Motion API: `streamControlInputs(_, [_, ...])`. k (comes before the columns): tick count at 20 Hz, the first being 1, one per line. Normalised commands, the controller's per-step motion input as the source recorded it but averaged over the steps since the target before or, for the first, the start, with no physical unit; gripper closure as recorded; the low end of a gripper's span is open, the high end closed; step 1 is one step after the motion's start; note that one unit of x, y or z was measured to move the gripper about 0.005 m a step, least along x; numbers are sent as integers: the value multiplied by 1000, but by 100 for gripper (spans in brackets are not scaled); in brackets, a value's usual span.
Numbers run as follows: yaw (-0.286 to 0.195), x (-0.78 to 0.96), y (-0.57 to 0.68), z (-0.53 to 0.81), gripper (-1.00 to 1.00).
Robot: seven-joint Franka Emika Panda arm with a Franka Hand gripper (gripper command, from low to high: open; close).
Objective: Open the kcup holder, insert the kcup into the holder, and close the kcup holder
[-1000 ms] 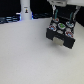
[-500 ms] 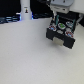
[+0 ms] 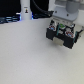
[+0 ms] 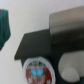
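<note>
**Green pod sits on top of the black holder, arm close above**

In the exterior view you see the black boxy kcup holder [image 3: 61,33] standing on the pale, off-white worktop [image 3: 30,57], toward the exterior view's right and near the far edge. The small round kcup with the bright green top [image 3: 60,24] rests on the upper face of that holder, toward its back. Just beside it, on the same upper face, you can make out a round pod with a reddish-white top [image 3: 68,33]; the picture is too blurred to say whether these pods sit in wells or simply lie on the surface. Pale patches show on the holder's front faces, but you cannot tell from them whether either drawer is pulled out or pushed in.

The white robot arm [image 3: 66,9] reaches down from the top of the exterior view to just above the holder. Its teal fingers are spread wide apart and hold nothing.

In the wrist view you look down on a dark flat panel [image 4: 37,46] of the holder, with a reddish-white-topped pod [image 4: 38,71] lying at its near edge and a pale round shape [image 4: 69,64] beside it. A teal-green blurred shape [image 4: 4,27] fills one corner; it is one of the fingers.
</note>
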Motion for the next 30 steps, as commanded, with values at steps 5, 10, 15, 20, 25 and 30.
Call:
streamControlInputs(5, [293, 12, -35, -200, -100])
streamControlInputs(10, [314, -206, -87, 0, -100])
streamControlInputs(15, [266, -331, -8, -17, -100])
streamControlInputs(20, [122, -323, 323, -69, -100])
streamControlInputs(25, [101, -414, 415, -3, -100])
streamControlInputs(30, [94, -531, 434, 0, -100])
